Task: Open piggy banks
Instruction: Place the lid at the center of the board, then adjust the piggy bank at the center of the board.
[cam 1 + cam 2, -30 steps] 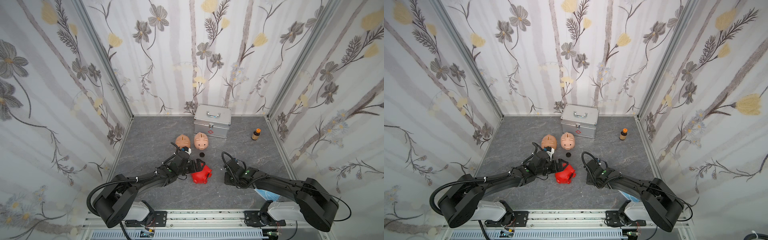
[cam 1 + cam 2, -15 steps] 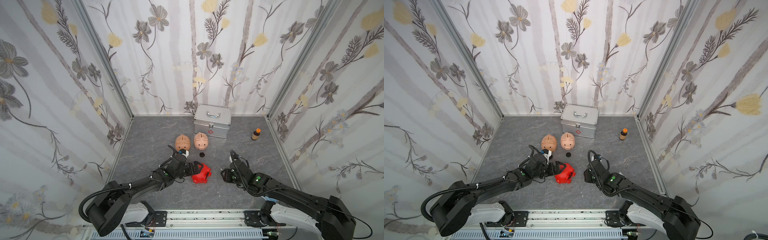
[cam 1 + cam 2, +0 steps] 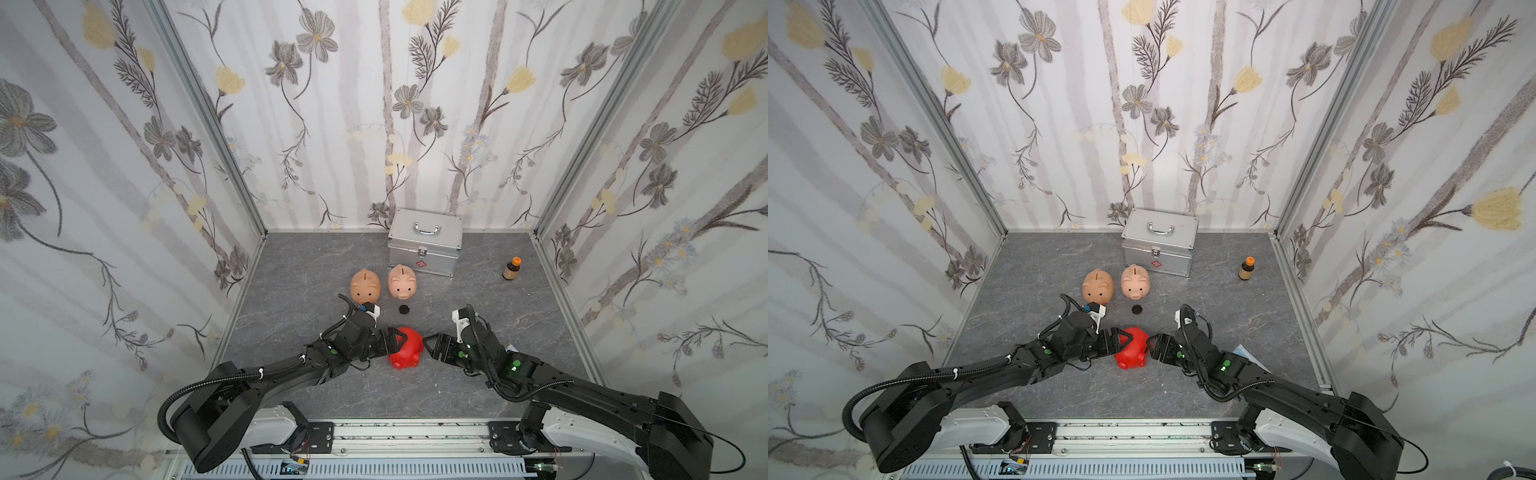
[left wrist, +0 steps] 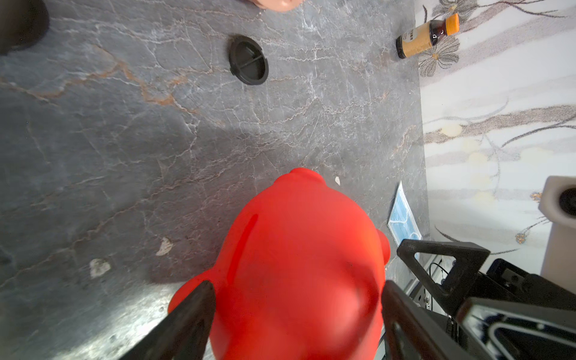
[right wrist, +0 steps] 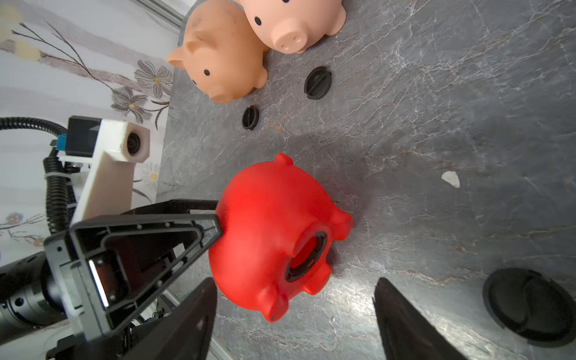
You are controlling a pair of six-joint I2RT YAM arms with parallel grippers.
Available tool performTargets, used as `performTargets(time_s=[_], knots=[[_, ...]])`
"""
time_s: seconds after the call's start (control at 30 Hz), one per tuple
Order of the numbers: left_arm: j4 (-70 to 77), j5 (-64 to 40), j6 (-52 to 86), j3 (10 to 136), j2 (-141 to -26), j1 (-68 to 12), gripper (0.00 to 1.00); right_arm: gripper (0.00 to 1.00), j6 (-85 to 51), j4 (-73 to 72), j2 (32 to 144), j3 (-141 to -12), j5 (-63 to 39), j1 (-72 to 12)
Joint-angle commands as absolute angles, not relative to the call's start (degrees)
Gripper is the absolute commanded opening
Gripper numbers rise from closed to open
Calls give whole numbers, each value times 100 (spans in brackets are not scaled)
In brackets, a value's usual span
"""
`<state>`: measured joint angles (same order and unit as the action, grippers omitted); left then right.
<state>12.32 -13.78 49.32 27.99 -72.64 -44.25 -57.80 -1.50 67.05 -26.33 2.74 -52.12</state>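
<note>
The red piggy bank (image 3: 406, 353) lies on its side at the front centre of the floor. My left gripper (image 4: 297, 285) is shut on it, one finger against each flank. Its belly hole (image 5: 307, 255) faces my right gripper and is unplugged. My right gripper (image 5: 293, 282) stands open just right of the pig, with nothing gripped. A black plug (image 5: 526, 305) lies on the floor beside its finger. Two peach piggy banks (image 3: 365, 285) (image 3: 402, 282) stand upright behind. Two more black plugs (image 5: 317, 82) (image 5: 250, 117) lie in front of them.
A silver case (image 3: 424, 248) stands against the back wall. A brown bottle (image 3: 512, 269) with an orange cap stands at the back right. A blue face mask (image 4: 403, 218) lies on the floor under my right arm. Papered walls close in three sides.
My right gripper has opened wide and swung in to face the red pig's belly. My left gripper's jaws have narrowed onto the pig's flanks.
</note>
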Motion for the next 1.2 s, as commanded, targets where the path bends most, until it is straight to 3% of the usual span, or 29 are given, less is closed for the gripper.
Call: performTargets(time_s=[0.0, 0.43, 0.83, 1.17], knots=[[1476, -1408, 5000, 2804, -7242, -4456, 79, 87, -5974, -481, 6815, -2748, 308, -5229], [1442, -1423, 4983, 2798, -7243, -4511, 66, 95, -6104, -965, 7604, -2926, -122, -5215], [1440, -1457, 4931, 2778, -7092, -4535, 59, 92, -6288, -1494, 8124, -2753, -425, -5037], [1459, -1436, 4913, 2809, -7137, -4535, 59, 89, -6518, -2229, 8347, -2320, -696, -4827]])
